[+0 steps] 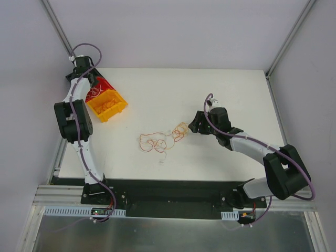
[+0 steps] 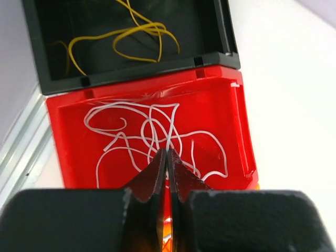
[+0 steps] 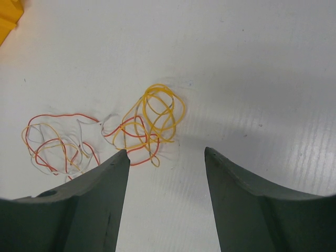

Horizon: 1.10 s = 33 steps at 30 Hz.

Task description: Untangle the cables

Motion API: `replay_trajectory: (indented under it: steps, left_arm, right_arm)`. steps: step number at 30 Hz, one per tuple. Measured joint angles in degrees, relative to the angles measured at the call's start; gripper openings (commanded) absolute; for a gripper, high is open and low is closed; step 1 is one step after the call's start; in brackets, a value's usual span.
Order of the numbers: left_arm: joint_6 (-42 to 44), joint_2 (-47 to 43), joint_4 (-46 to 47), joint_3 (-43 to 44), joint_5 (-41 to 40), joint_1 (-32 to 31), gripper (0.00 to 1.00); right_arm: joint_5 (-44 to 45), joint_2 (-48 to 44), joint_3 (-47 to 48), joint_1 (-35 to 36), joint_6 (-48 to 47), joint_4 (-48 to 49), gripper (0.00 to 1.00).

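A tangle of orange, red, yellow and white cables lies on the white table, with yellow loops at its right end and red and white loops to the left. My right gripper is open and empty, low over the table just to the right of the tangle. My left gripper is at the back left over the red bin, shut on a strand of the white cable that lies looped in that bin. A yellow cable lies in the black bin behind it.
An orange bin with orange wire in it stands next to the red bin at the table's back left. The table's left edge and a metal rail run beside the bins. Booth walls stand around the table.
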Motion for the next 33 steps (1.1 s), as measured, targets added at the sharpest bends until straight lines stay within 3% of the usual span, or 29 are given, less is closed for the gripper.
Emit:
replay_trajectory:
  steps: [3,10,11,15,17,22,25,29,33]
  left_arm:
    - [-0.2,2.1,-0.4,0.2,-1.7,-0.8,0.08]
    - [-0.6,2.6,-3.8,0.4,-5.0,-0.7,0.53]
    - [-0.8,1.6,-4.3,0.2,-5.1,-0.6,0.62]
    - [-1.3,-7.0,-6.1,-2.5,-5.2,-0.7,0.74]
    - [-2.1,-13.3,-6.3,-4.9,-4.7,-0.7,0.87]
    - [-5.9,-35.8,-4.9,-19.6,2.8,-1.3,0.77]
    - [-7.2,-47.1,-4.3,-31.3,9.0,-4.5,0.77]
    - [-7.9,-53.4,-3.8,-46.4,16.4,-16.6,0.77]
    - [-8.0,-52.8,-3.7,-56.4,23.5,-26.9,0.62]
  right_arm:
    - [0.0,0.0,0.0,0.0,0.0,0.0,0.62]
    - [-0.2,0.0,0.0,0.0,0.0,0.1,0.63]
    - [-0.2,0.0,0.0,0.0,0.0,0.1,0.63]
    - [-0.2,-0.1,0.0,0.0,0.0,0.1,0.63]
    - [-0.2,-0.2,0.0,0.0,0.0,0.1,0.63]
    - [-0.8,-0.2,1.5,1.1,-0.6,-3.6,0.66]
    - [-1.7,0.2,4.1,4.2,-1.1,-7.0,0.68]
    - [-4.4,1.3,5.6,9.4,-1.1,-8.1,0.69]
    - [-6.5,4.0,6.0,12.7,-1.1,-9.0,0.59]
